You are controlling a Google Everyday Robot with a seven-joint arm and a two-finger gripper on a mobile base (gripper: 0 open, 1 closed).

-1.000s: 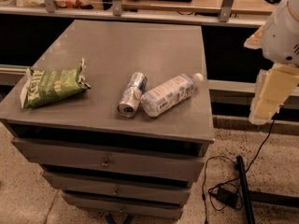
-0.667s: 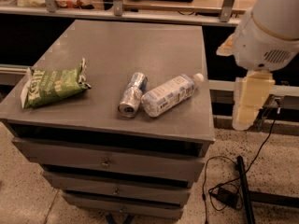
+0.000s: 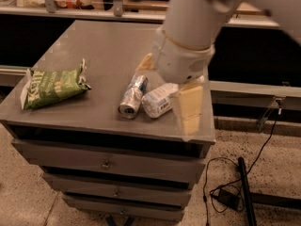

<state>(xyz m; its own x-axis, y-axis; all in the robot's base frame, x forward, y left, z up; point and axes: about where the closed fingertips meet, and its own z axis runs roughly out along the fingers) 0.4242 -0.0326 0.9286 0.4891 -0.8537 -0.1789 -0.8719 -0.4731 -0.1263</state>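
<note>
On a grey drawer cabinet [image 3: 101, 44] lie a green chip bag [image 3: 51, 85] at the left, a silver can [image 3: 132, 96] on its side in the middle, and a clear water bottle [image 3: 157, 101] on its side touching the can's right. My gripper [image 3: 165, 97] hangs over the bottle from a thick white arm [image 3: 193, 27]. Its cream fingers [image 3: 188, 108] are spread apart, one in front of the bottle's right half and one behind the can, with nothing held. The arm hides part of the bottle's right half.
The cabinet has several drawers with small knobs [image 3: 106, 164] on its front. Black cables and a power adapter [image 3: 227, 198] lie on the speckled floor at the right, beside a black bar [image 3: 245, 190]. A shelf rail [image 3: 84, 13] runs behind the cabinet.
The arm has swung left from beside the cabinet's right edge to above its top. It now hangs over the bottle and hides part of it. Bag, can and bottle have not moved.
</note>
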